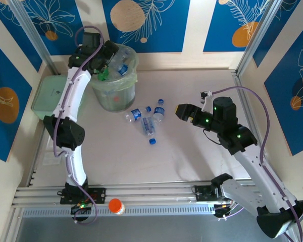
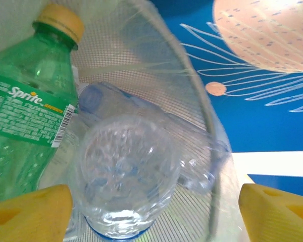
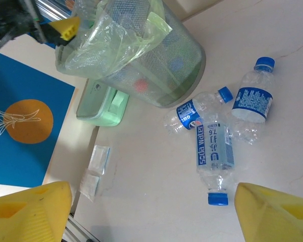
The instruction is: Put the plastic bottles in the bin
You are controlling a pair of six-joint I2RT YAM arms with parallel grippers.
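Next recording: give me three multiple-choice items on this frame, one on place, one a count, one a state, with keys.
1. Relative to the bin, the loose bottles lie: A left; B behind; C right, on the table.
2. Blue-capped bottles on the table: A one; B three; C six.
3. The right gripper is: A open, empty; B shut on a bottle; C shut, empty.
C, the top view shows them right of it; B, three lie there; A, its fingers stand apart with nothing between.

Pale green bin [image 1: 112, 95], upright, holds a green Sprite bottle [image 2: 28, 121] and clear bottles [image 2: 123, 174]; three blue-capped clear bottles [image 1: 148, 126] lie beside it on the surface [image 1: 192, 156].
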